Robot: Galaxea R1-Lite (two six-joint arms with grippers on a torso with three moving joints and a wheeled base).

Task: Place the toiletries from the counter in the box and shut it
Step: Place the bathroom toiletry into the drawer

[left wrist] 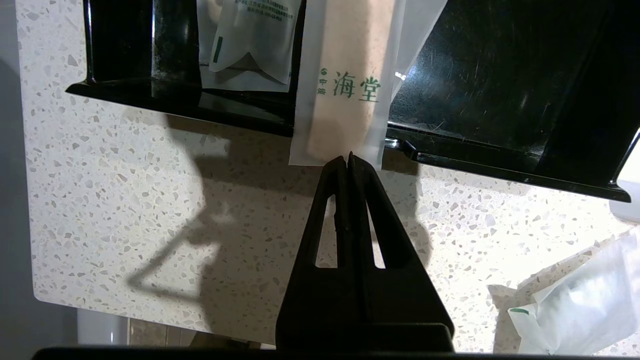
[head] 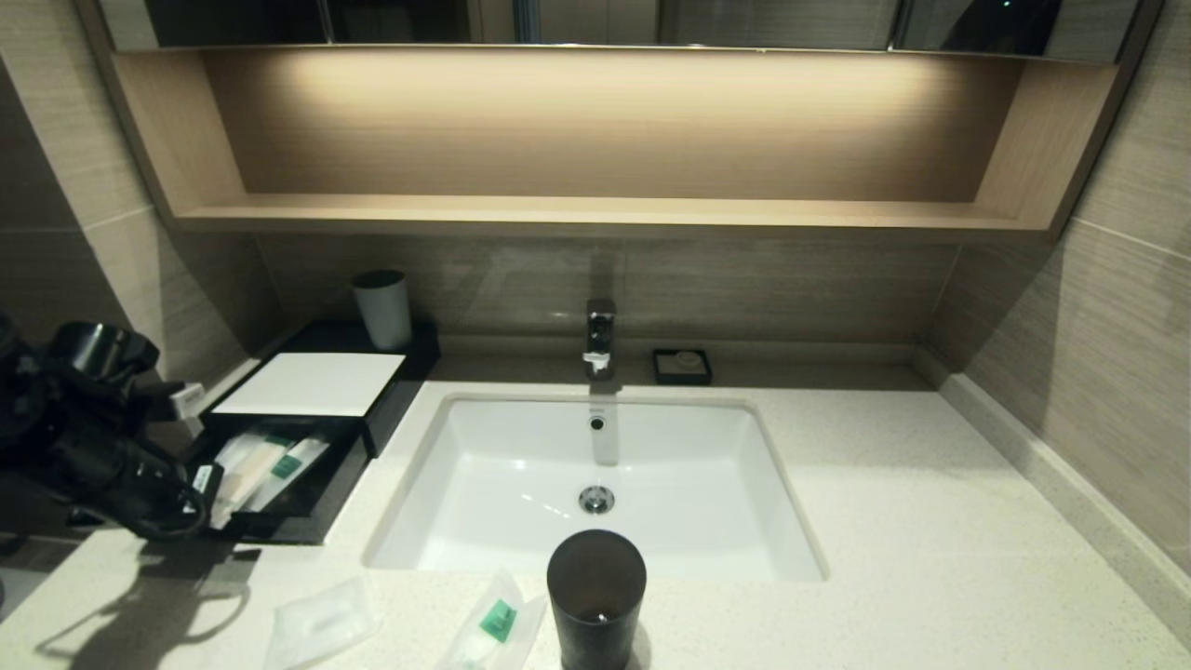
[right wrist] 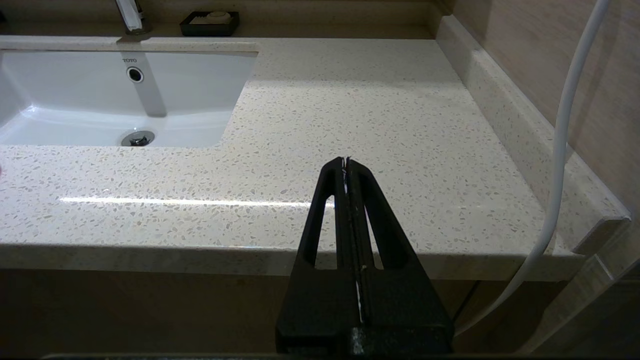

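Fingertips pressed together, our left gripper (left wrist: pixel 349 159) pinches the near end of a long packet (left wrist: pixel 345 90) that overhangs the front rim of the box (head: pixel 307 507). Its pulled-out tray holds that packet and others beside it. On the counter (head: pixel 930 558), a squarish packet (head: pixel 321 623) and a green-labelled packet (head: pixel 493 625) lie near the dark cup (head: pixel 595 596). Our right gripper (right wrist: pixel 346 161) hangs closed off the counter's edge.

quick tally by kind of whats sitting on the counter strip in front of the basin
packets: 2 (squarish packet, green-labelled packet)
dark cup: 1
total: 3
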